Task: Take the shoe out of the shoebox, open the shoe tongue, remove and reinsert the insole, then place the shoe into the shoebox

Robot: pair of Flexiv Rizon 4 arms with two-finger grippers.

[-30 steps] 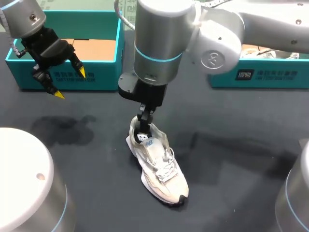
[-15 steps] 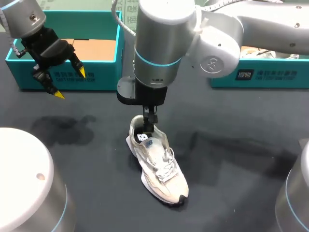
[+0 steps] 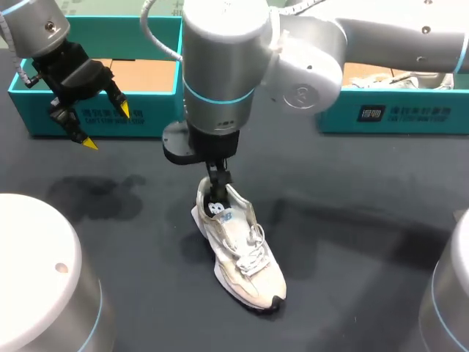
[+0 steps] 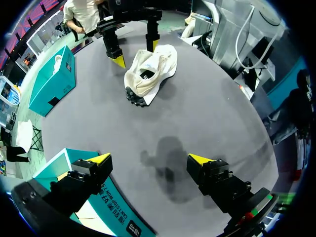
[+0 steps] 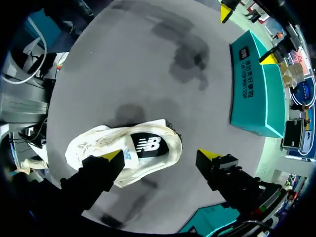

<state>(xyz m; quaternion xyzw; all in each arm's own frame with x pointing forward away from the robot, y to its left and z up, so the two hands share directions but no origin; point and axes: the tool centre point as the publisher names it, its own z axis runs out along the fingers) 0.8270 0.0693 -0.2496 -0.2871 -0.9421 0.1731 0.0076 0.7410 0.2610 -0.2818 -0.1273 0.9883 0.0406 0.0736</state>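
A white lace-up shoe (image 3: pixel 240 249) lies on the dark table, toe toward the front edge. Its dark insole (image 5: pixel 148 144) shows through the opening. My right gripper (image 3: pixel 215 192) hangs open over the heel. In the right wrist view the right gripper (image 5: pixel 162 154) straddles the heel rim, one yellow tip over the shoe (image 5: pixel 96 140) near the tongue, the other outside behind the heel. My left gripper (image 3: pixel 106 127) stands open and empty at the front wall of the left teal shoebox (image 3: pixel 99 110). In the left wrist view the left gripper (image 4: pixel 150 158) is far from the shoe (image 4: pixel 148 74).
A second teal box (image 3: pixel 396 117) with items inside stands at the back right. The left shoebox shows a brown cardboard floor. Bare dark tabletop (image 3: pixel 352 242) surrounds the shoe on all sides.
My right arm's wrist has swung to the left above the shoe, while its fingers stayed at the heel opening. The shoe and the left arm have not moved.
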